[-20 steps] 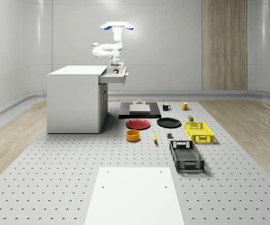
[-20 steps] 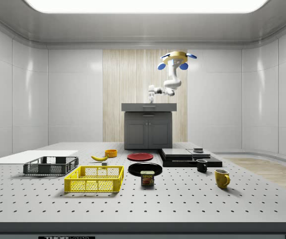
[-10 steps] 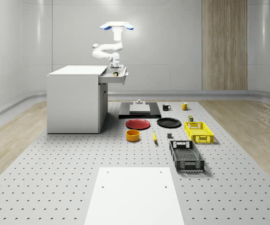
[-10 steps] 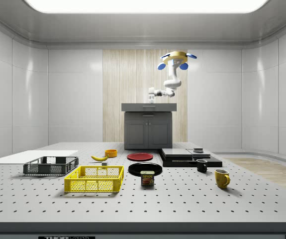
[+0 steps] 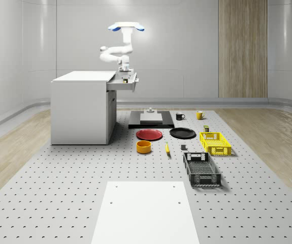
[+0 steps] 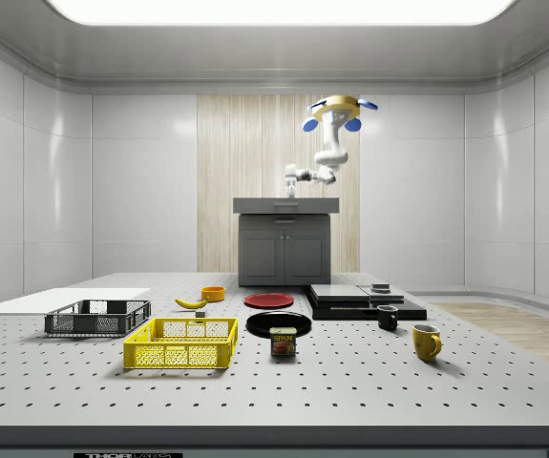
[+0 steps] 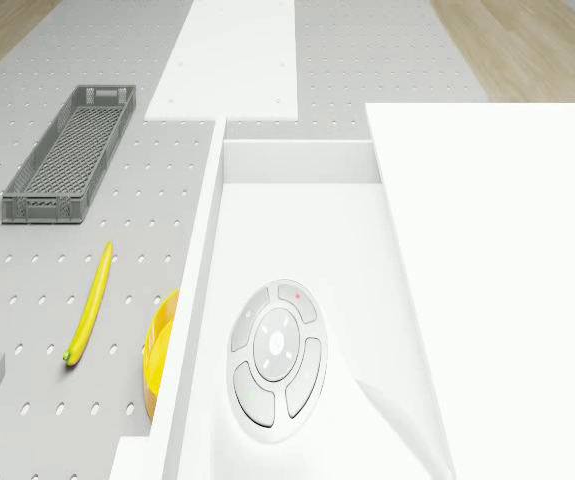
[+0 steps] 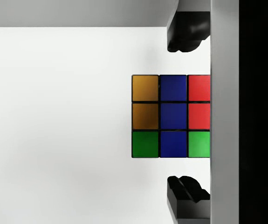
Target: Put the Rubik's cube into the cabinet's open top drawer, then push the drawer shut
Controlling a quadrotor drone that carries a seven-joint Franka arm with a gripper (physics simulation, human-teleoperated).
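Note:
The Rubik's cube (image 8: pixel 171 116) lies on the white floor of the cabinet's open top drawer (image 5: pixel 123 84), close to one of its walls. My gripper (image 8: pixel 171 113) hangs straight above the cube, open, with its black fingers (image 8: pixel 187 32) on either side of the cube and apart from it. The drone (image 5: pixel 126 27) hovers over the drawer end of the white cabinet (image 5: pixel 79 107). In the side view the gripper (image 6: pixel 290 183) is a little above the cabinet top (image 6: pixel 285 204), below the drone (image 6: pixel 339 108). The drawer's floor (image 7: pixel 307 240) shows under my arm (image 7: pixel 275 350).
On the perforated floor in front of the cabinet lie a red plate (image 5: pixel 150 134), a black plate (image 5: pixel 182 133), a yellow bowl (image 5: pixel 143 147), a banana (image 5: pixel 167 148), a yellow crate (image 5: pixel 215 143) and a grey crate (image 5: pixel 201 169). A black slab (image 5: pixel 151 119) lies behind them.
The arm has hardly moved and the gripper is still at the drawer. The drone has edged up slightly. The cube stays in the drawer.

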